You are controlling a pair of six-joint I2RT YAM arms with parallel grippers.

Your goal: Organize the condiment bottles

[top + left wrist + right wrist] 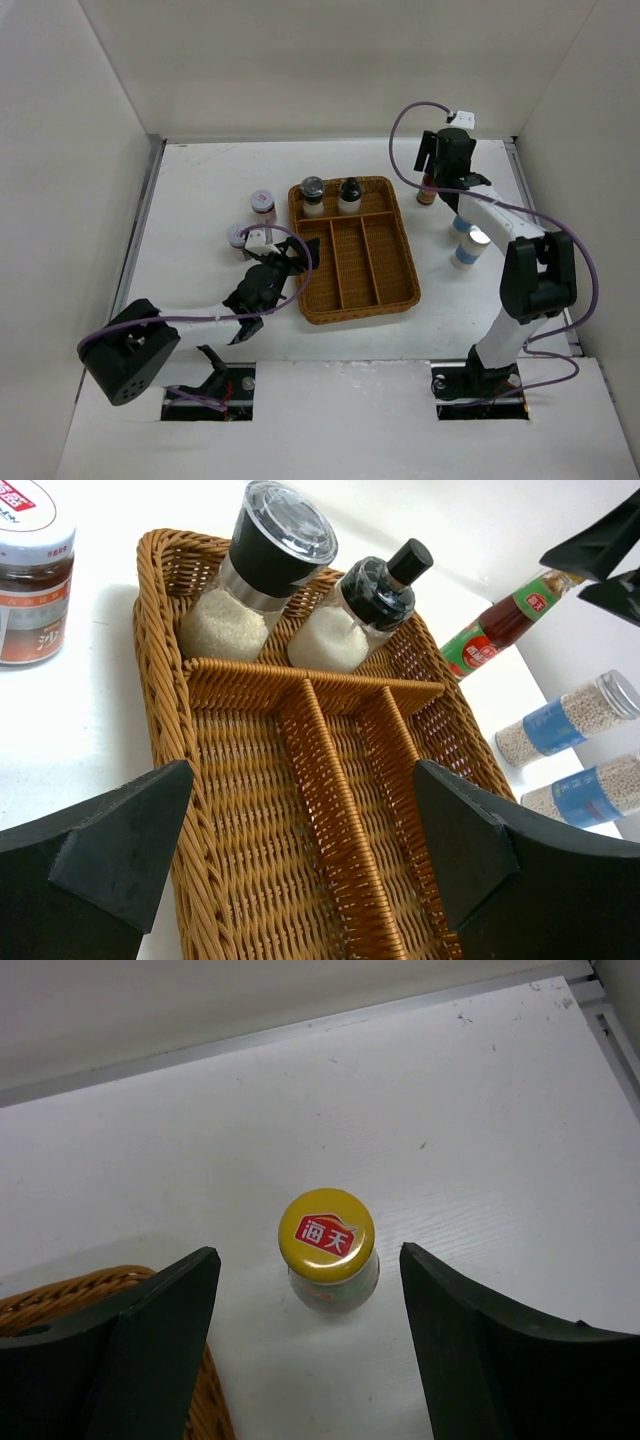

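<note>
The slim red-sauce bottle with the yellow cap [327,1237] stands on the table right of the tray. My right gripper [308,1280] is open above it, fingers either side, not touching; in the top view it [434,176] hovers over the bottle [426,194]. The grey-lidded shaker [258,572] and black-capped bottle [368,602] stand in the tray's far compartment. My left gripper [300,825] is open and empty over the tray's left side [297,253]. Two red-labelled jars [263,205] [238,238] stand left of the tray. Two white-blue canisters [462,222] [468,248] stand to its right.
The brown wicker divided tray [403,285] lies mid-table, with three long empty compartments. White walls close in the table on the left, back and right. My right arm [520,270] reaches past the canisters.
</note>
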